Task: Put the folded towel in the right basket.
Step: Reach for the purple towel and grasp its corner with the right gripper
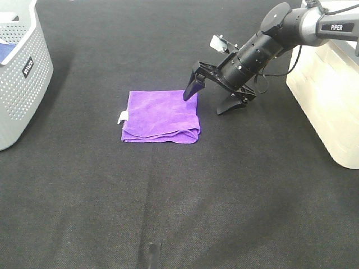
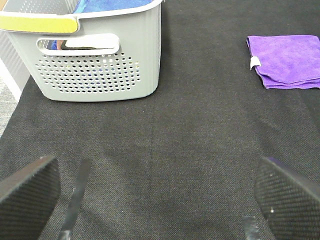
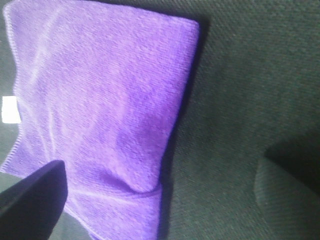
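The folded purple towel (image 1: 161, 116) lies flat on the dark mat, a white tag at its left edge. My right gripper (image 1: 208, 102) is open and low at the towel's right edge: one finger is over the far right corner, the other over bare mat to the right. In the right wrist view the towel (image 3: 100, 110) fills the space beside one finger (image 3: 32, 200). The white right basket (image 1: 328, 95) stands at the right edge. My left gripper (image 2: 160, 200) is open and empty, far from the towel (image 2: 287, 60).
A grey perforated basket (image 1: 19, 73) stands at the far left; the left wrist view shows it (image 2: 100, 65) holding a blue cloth (image 2: 115, 5). The dark mat (image 1: 168, 196) covers the table.
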Robot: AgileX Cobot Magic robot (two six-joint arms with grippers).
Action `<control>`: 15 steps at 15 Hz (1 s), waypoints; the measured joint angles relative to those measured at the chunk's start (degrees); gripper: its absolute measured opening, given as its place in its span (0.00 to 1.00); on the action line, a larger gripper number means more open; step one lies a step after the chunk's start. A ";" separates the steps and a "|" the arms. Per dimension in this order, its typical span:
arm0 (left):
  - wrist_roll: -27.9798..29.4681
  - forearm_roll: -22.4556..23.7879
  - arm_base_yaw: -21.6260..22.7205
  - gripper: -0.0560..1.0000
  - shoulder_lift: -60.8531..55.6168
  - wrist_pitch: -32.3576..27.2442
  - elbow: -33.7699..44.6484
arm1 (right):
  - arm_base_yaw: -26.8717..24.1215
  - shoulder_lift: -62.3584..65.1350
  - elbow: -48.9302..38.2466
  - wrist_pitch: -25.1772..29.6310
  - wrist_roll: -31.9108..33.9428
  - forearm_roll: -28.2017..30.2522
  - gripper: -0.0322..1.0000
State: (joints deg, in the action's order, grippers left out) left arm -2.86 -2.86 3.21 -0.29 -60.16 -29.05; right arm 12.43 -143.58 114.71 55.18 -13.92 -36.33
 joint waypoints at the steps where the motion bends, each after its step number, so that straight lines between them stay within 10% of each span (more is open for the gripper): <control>1: 0.00 0.00 0.00 0.99 0.00 0.00 0.00 | -0.06 -0.34 0.17 0.00 0.00 -0.92 0.94; 8: 0.00 0.00 0.00 0.99 0.00 0.00 0.00 | 5.21 -3.38 1.32 -3.95 -0.46 -5.79 0.82; 15: 0.00 -0.06 0.00 0.99 0.00 0.00 0.00 | 9.45 -3.67 0.97 -10.66 -0.52 -2.01 0.08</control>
State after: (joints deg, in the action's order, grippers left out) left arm -2.86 -2.92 3.21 -0.29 -60.16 -29.05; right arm 21.89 -147.25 115.68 44.52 -14.44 -38.33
